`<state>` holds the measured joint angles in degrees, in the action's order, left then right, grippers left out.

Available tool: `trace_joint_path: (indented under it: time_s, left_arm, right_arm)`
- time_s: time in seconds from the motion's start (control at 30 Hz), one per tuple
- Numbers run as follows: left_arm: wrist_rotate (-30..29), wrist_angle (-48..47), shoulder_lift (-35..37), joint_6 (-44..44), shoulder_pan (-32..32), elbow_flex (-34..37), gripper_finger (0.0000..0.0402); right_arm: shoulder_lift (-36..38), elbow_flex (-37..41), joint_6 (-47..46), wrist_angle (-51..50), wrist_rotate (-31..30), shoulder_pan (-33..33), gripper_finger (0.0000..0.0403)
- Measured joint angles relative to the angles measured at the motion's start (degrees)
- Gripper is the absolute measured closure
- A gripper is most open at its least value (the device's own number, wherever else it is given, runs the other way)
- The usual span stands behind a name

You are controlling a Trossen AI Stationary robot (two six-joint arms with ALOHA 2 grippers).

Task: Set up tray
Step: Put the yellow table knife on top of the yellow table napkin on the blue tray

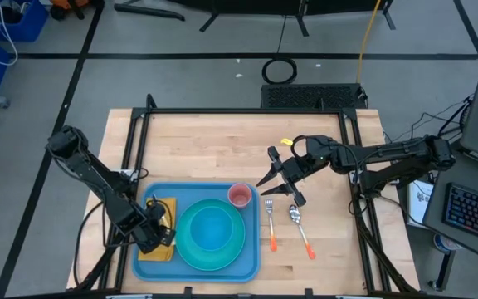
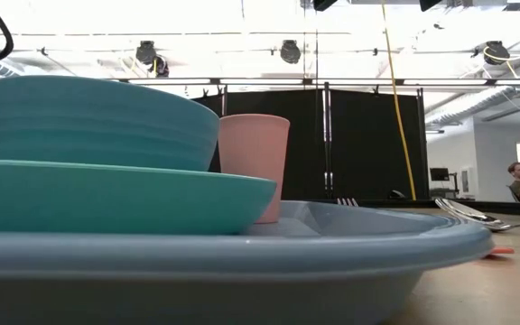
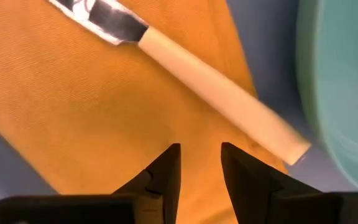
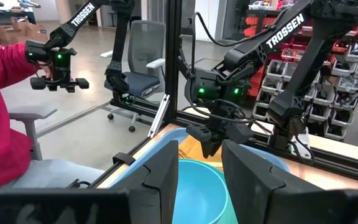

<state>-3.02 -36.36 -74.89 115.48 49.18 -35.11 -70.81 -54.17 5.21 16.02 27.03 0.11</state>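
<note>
Beside tray [image 1: 251, 267]: fork [image 1: 270, 223], probably spoon [image 1: 299, 227].

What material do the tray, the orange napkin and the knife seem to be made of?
The tray looks like smooth light-blue plastic: one moulded piece with a rounded rim and a soft sheen. The orange napkin seems to be woven cloth, since a fine weave shows. The knife has a shiny, probably metal blade and a matte cream handle, perhaps plastic or wood; I cannot tell which.
</note>
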Motion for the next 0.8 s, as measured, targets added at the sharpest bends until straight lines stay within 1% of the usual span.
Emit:
trace_joint_path:
  time_s: [0.1,0.23,0.4,0.53,0.7,0.8]
  left_arm:
    - [-0.04,0.0,0.57,-0.07,-0.03,0.0,0.0284]
    - [-4.21,-2.27,2.14,0.94,-0.1,0.0,0.0284]
    - [-9.4,-6.76,2.21,8.04,-0.5,0.09,0.0284]
    - [-8.48,-6.99,2.21,9.1,-2.34,0.39,0.0284]
    - [-8.2,-6.84,2.19,6.89,-4.51,0.42,0.0284]
    - [-9.01,-6.74,2.19,6.34,-5.68,0.42,0.0284]
  right_arm:
    - [0.0,0.0,0.01,-0.01,0.0,0.01,0.0289]
    - [0.0,-0.04,0.01,-0.01,0.0,-0.01,0.0289]
    - [0.02,-0.09,0.03,0.03,0.0,0.0,0.0289]
    - [0.02,-0.09,0.01,0.01,0.0,-0.01,0.0289]
    - [0.02,-0.09,0.06,0.01,0.0,0.01,0.0289]
    - [0.02,-0.09,0.09,0.01,0.0,-0.01,0.0289]
